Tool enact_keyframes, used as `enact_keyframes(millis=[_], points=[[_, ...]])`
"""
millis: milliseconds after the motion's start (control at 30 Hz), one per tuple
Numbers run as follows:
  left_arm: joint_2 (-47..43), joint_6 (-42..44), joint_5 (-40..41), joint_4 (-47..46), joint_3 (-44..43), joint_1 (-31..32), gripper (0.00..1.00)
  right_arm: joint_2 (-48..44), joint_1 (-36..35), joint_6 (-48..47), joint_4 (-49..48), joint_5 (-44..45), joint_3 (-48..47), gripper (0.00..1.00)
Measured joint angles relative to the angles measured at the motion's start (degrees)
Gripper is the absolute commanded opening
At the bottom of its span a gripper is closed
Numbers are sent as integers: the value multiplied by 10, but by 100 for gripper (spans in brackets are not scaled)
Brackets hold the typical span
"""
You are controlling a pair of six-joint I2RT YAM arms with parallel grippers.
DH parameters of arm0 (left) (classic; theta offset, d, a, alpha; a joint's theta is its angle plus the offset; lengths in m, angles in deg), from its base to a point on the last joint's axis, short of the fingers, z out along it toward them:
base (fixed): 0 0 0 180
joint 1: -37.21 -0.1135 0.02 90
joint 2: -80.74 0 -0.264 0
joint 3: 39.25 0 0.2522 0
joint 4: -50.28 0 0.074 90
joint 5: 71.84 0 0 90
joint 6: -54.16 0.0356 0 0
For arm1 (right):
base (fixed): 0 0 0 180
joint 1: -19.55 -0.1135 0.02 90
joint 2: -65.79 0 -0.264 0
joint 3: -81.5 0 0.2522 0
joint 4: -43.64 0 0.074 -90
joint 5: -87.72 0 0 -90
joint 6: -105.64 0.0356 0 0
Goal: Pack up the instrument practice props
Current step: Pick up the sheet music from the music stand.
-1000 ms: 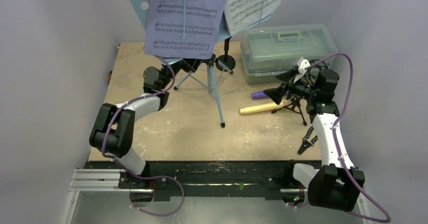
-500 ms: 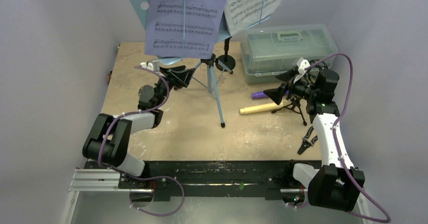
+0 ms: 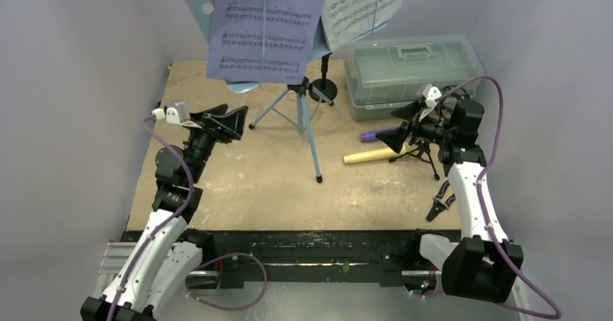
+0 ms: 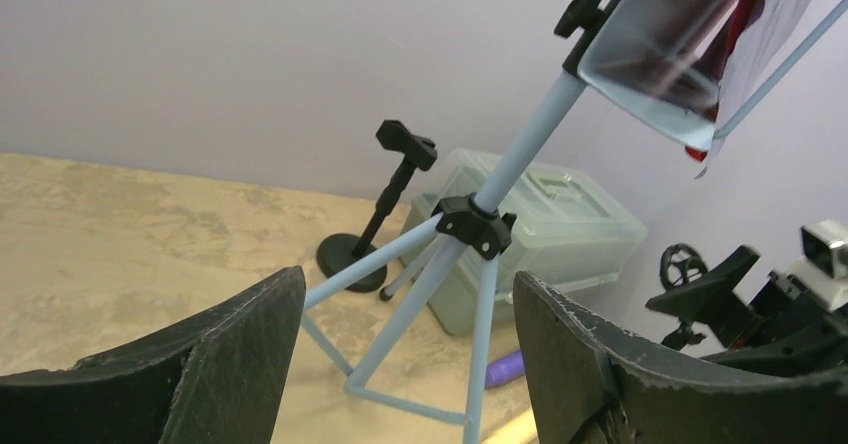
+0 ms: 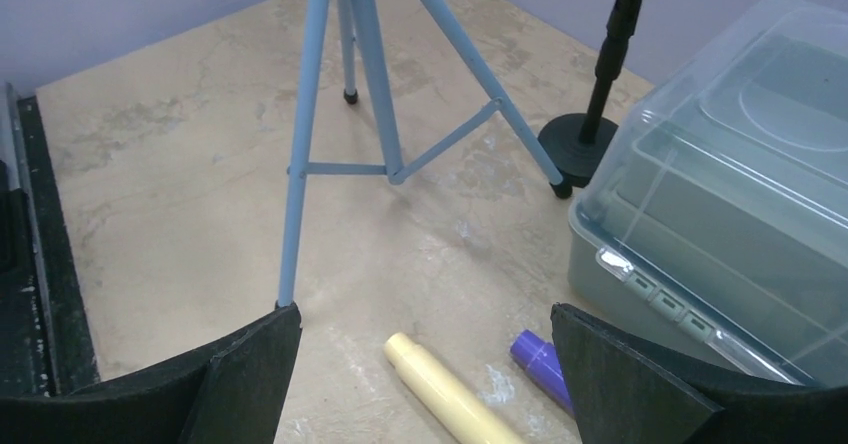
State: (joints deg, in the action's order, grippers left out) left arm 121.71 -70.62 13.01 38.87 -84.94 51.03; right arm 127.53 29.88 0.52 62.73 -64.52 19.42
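The upright music stand (image 3: 309, 134) stands straight ahead of the released left end effector (image 3: 230, 121), nearer than the released right end effector (image 3: 399, 124).

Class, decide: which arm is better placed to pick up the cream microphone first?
Probably right: the right fingers, open, hang near the cream microphone; the left fingers are across the blue tripod.

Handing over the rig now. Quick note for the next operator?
Left gripper: open, empty, raised left of the music rest.
Right gripper: open, empty, over a tripod mic holder.
Music rest stands assembled, sheet music on it. Cream microphone and purple microphone lie on the table by the box. Other mic holder stands behind the rest.
Done: nothing packed, box lid shut.
Left: everything.
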Motion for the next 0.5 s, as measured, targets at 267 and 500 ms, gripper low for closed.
enact_keyframes(millis=[267, 500], points=[[-39, 60, 0, 179, -16, 0, 75, 13, -155, -60, 151, 13, -170, 99], [-59, 115, -1, 245, -16, 0, 75, 96, -241, -54, 238, 10, -464, 99]])
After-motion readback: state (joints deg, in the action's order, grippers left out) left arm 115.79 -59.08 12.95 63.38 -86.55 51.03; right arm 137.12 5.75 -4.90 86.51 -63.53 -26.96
